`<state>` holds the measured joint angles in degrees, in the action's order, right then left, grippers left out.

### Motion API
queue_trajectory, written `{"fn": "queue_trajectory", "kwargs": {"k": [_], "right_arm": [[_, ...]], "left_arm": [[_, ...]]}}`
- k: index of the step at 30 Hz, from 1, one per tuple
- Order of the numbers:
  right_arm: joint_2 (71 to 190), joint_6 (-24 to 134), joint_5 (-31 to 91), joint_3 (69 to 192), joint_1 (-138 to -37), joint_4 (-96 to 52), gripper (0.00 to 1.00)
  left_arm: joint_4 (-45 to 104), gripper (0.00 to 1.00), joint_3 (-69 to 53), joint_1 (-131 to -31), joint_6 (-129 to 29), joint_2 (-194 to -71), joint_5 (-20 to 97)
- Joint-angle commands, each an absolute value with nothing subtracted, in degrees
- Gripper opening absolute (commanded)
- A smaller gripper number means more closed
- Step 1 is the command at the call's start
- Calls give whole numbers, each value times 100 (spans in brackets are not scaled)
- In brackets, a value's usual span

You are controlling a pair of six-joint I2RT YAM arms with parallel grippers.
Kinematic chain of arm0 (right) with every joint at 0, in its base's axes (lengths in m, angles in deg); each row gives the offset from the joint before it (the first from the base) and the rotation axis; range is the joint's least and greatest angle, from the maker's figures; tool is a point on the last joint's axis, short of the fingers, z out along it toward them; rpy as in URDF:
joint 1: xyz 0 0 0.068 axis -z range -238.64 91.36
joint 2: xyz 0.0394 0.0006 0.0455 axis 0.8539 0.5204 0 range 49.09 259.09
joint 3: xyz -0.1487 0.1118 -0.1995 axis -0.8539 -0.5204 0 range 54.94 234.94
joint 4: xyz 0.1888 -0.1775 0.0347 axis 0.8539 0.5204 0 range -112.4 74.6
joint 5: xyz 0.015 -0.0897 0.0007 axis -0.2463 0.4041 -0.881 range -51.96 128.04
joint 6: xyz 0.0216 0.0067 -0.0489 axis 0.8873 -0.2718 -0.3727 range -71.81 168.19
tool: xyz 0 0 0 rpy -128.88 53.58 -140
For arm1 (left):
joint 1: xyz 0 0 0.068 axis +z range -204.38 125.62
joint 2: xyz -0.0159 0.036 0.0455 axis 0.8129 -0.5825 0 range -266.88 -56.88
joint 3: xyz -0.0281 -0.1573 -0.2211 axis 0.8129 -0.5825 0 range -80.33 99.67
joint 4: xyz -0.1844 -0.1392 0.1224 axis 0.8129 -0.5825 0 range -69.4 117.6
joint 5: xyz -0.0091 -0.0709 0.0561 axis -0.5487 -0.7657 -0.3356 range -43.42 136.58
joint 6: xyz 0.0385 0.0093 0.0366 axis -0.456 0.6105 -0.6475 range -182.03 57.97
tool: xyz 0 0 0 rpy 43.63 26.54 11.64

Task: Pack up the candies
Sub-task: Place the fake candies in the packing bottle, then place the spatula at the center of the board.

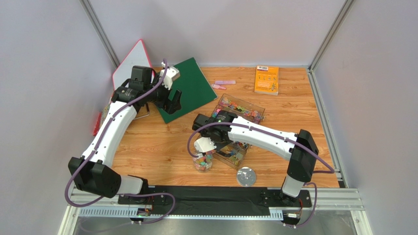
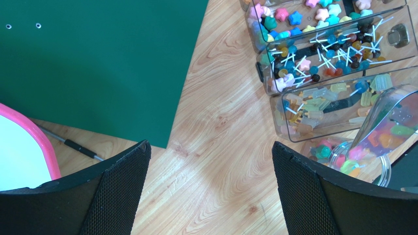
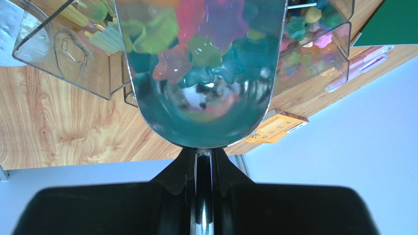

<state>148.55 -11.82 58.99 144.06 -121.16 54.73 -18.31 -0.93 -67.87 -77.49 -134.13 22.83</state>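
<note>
Grey walls closed in a pale wooden table (image 1: 157, 147), with the two arms bolted at its near edge. Toward the middle sat a row of clear boxes (image 1: 241, 108) holding the candies (image 2: 295, 18). The farthest box had mixed clear gummies, the next had coloured stars, the one after that had small round sweets on thin white sticks, and the nearest had pale flat pieces.

The right pincer (image 3: 203, 164) was clenched on the slim handle of a clear scoop (image 3: 206, 115). The scoop was loaded with pink, green and teal candies. It hung tilted with its mouth over a small clear jar (image 1: 203, 163), which stood just beside the nearest box. The jar held a heap of mixed candies.

The left pincer (image 2: 211, 196) was released, its two dark fingers (image 2: 122, 191) spread wide with nothing between them. It hovered above bare wood at the corner of a green board (image 2: 98, 63), well apart from the jar.

A white board (image 1: 128, 61) with a pink rim leaned in the far left corner. An orange booklet (image 1: 267, 80) lay by the far wall. A round metal lid (image 1: 246, 176) lay flat on the table, to the right of the jar and near the right arm's base.
</note>
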Motion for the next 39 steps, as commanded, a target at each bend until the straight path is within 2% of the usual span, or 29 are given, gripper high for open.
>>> {"fn": "queue_trajectory", "kwargs": {"k": [1, 12, 26, 29, 32, 36, 39], "right_arm": [[14823, -1131, 6291, 14643, -12236, 6496, 0], [14753, -1202, 6775, 14590, -12341, 6673, 0], [14499, -905, 6802, 14441, -12140, 6541, 0], [14419, -169, 6328, 14502, -11517, 6348, 0], [14410, 493, 5529, 14608, -10289, 6102, 0], [14463, 1214, 4570, 14529, -7919, 5619, 0], [14568, 1609, 3937, 14494, -6643, 5337, 0]], "left_arm": [[-1634, 98, -123, -6765, -7662, -13220, 2161], [-1538, 98, -105, -6765, -7574, -13273, 2082], [-1643, 98, 79, -6765, -7583, -13370, 2082], [-1643, 98, 132, -6765, -7583, -13361, 2144], [-1538, 97, 36, -6774, -7434, -13387, 2197], [-1643, 95, -96, -6853, -7512, -13484, 2319], [-1643, 93, -324, -6923, -7662, -13467, 2390]]}}
